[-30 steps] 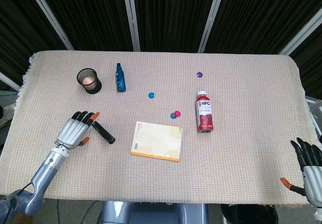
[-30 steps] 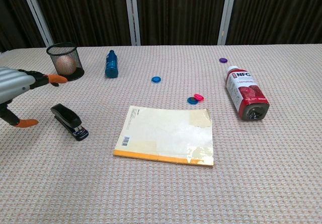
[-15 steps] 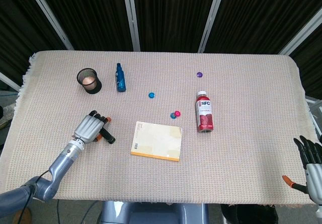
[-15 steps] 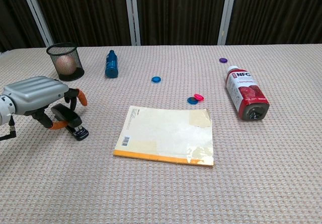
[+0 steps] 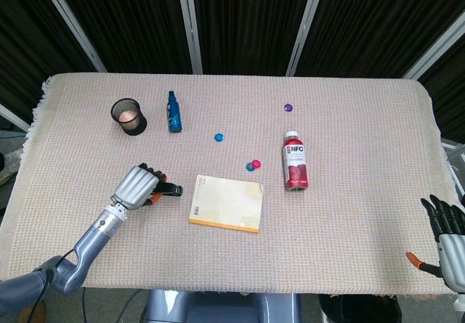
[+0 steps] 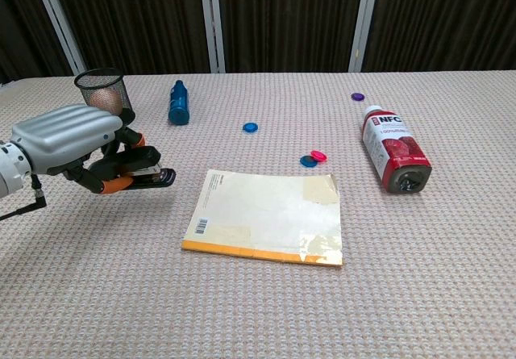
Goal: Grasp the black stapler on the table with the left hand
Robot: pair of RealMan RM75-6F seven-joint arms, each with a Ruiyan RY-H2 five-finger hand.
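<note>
Since the earlier frames, the left hand [image 6: 68, 145] has travelled rightward over the black stapler [image 6: 149, 177] and its fingers have curled in around it; the stapler, previously lying diagonally on the cloth, now points horizontally toward the notepad [image 6: 266, 215]. Listed by size, the scene comprises the worktop [image 5: 363, 214] under a woven cloth, the notepad near its centre, the left hand clamped on the stapler just left of the notepad, the red bottle [image 5: 295, 162] lying on its side to the right, the mesh cup [image 5: 128, 115], the blue bottle [image 5: 174, 112] and several small caps [image 5: 252, 165]. The right hand [image 5: 449, 237] sits at the near right corner of the worktop, fingers spread, holding nothing. Task status, as a judgement: the grasp appears made, since the fingers enclose the rear of the stapler and only its front end protrudes; whether it is lifted clear of the cloth cannot be determined from either view. Remaining work appears to be carrying the stapler onward and setting it down. Open room exists toward the near edge and left of the hand; the notepad edge lies close to the stapler tip.
</note>
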